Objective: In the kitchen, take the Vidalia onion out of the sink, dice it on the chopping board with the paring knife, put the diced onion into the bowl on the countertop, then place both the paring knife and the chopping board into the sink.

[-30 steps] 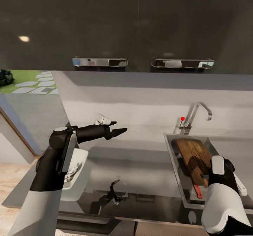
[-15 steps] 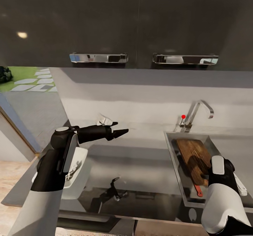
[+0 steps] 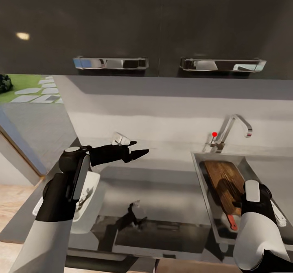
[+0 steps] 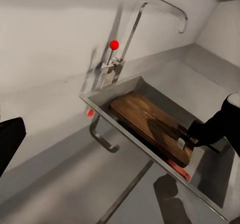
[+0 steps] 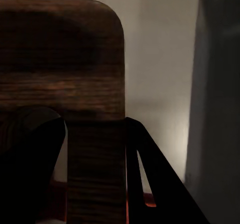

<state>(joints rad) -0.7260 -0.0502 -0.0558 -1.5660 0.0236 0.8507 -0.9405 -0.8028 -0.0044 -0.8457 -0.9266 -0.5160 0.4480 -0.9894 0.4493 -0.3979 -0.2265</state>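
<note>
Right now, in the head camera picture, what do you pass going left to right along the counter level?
Bowl → left gripper held above the countertop → sink near rim → chopping board lying in the basin → right arm's wrist over the board's near end.

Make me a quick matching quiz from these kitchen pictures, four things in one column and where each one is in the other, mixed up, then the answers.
Things:
1. chopping board
2. bowl
3. tap
4. paring knife

Places:
A. on the countertop, beside the left arm
B. lying in the sink, leaning against its rim
C. in the sink, red handle by the board's near end
D. standing behind the sink

Pairs: 1-B, 2-A, 3-D, 4-C
</note>
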